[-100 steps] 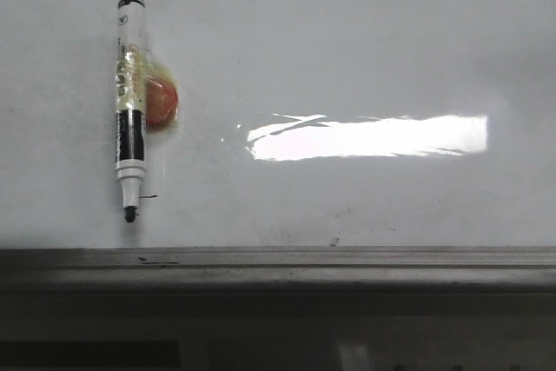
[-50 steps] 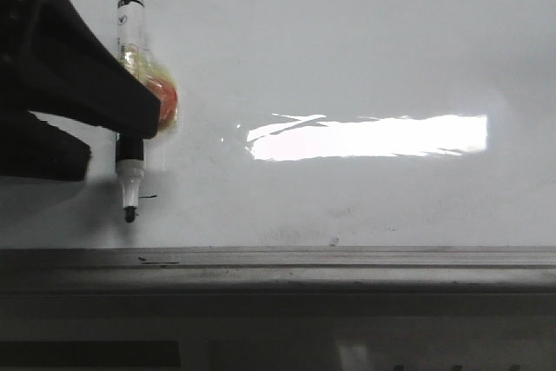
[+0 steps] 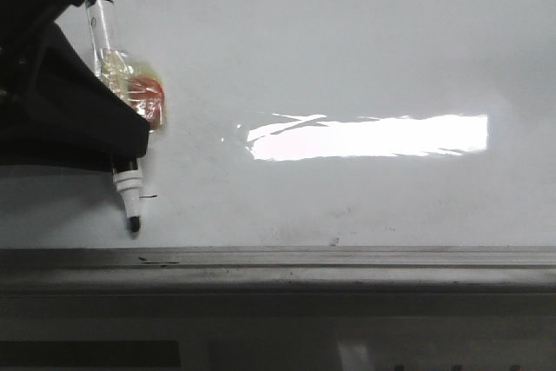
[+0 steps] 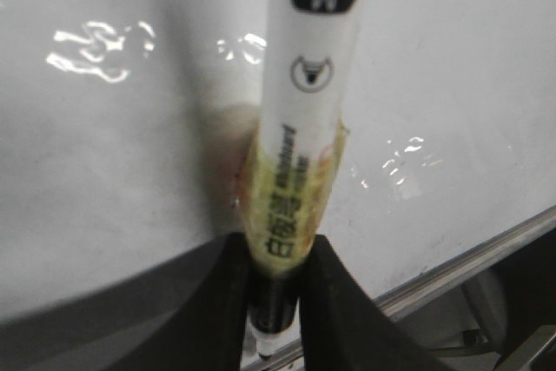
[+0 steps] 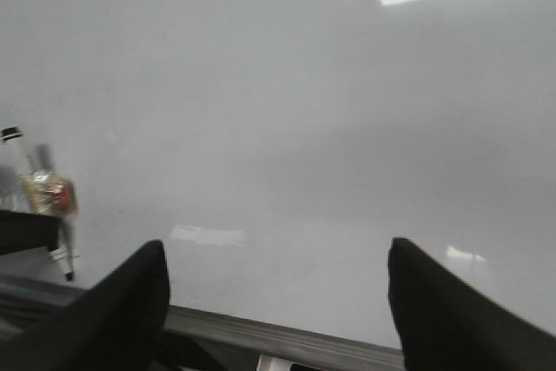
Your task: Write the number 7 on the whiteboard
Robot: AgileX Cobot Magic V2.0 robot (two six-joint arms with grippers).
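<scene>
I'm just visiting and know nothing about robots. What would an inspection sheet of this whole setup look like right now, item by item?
Surface: whiteboard glossy white, a bright strip of glare across it, faint smudges low down.
Job's things: marker uncapped, tilted, tip down near the lower edge; a clear taped wrap with a red piece on its barrel. No number 7 written yet.
Clutter: a short black stray dash beside the tip.
Grippers: left gripper closed on the marker's barrel; right gripper open, holding nothing, off the board.
Cables: nothing seen.
Surroundings: grey metal ledge along the board's lower edge; below it too dark to tell.
</scene>
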